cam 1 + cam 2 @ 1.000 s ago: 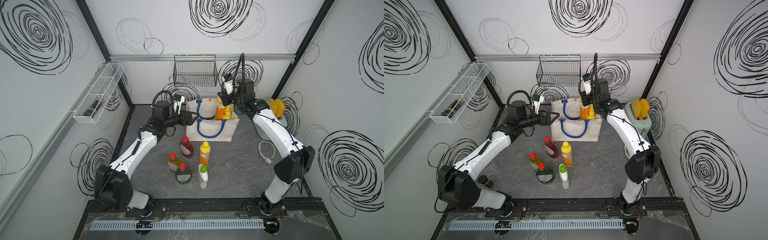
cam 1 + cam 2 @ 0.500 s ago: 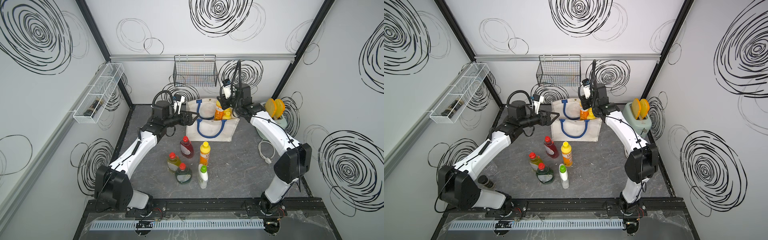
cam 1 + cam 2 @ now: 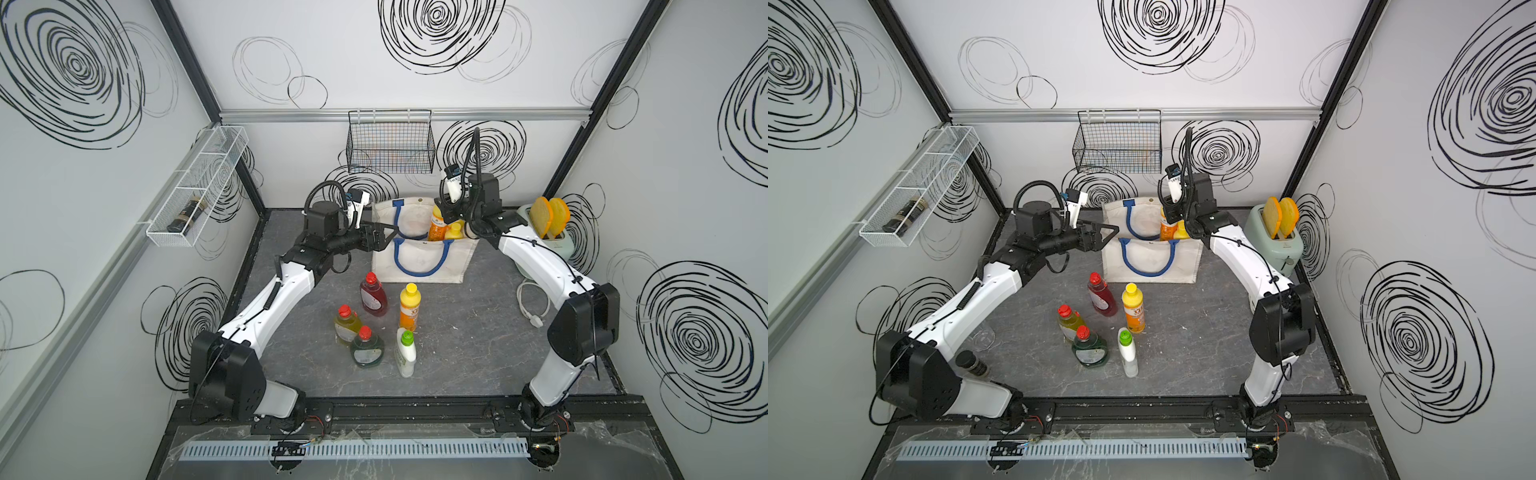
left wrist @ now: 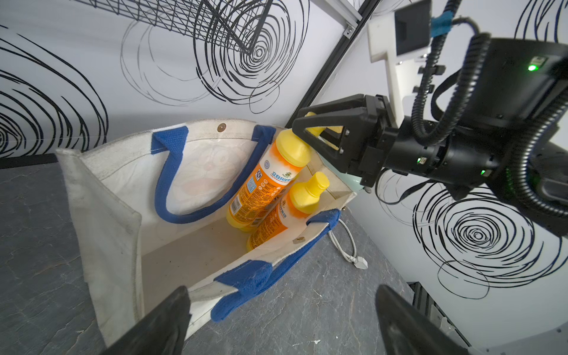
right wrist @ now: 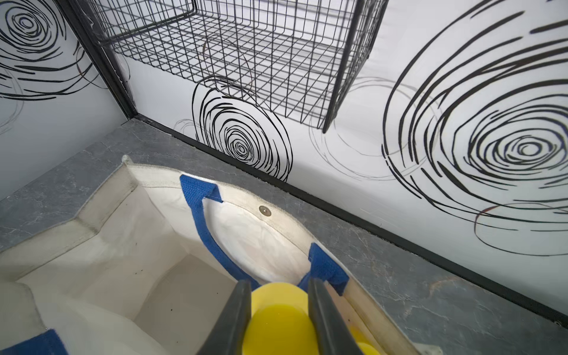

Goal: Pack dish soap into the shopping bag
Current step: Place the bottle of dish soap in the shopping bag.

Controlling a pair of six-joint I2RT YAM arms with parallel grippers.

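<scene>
right gripper [image 5: 279,310] clamps yellow cap of orange bottle [image 4: 261,187]; cap-up, long axis slightly tilted, at right end of shopping bag [image 3: 419,266]. left gripper [image 3: 390,237] wide open at its left rim.

Background stuff: a black wire basket [image 3: 390,143] hangs on the back wall. A long white wire shelf [image 3: 197,191] on the left wall has a dark little jar [image 3: 185,215] lying in its front compartment. By the right wall sits a pale green toaster [image 3: 559,245] with two toast slices [image 3: 549,216] sticking up. A white cord and plug [image 3: 528,303] is looped nearby on the grey marbled tabletop [image 3: 457,340]. Another dark-lidded jar [image 3: 971,363] is at front left.
</scene>
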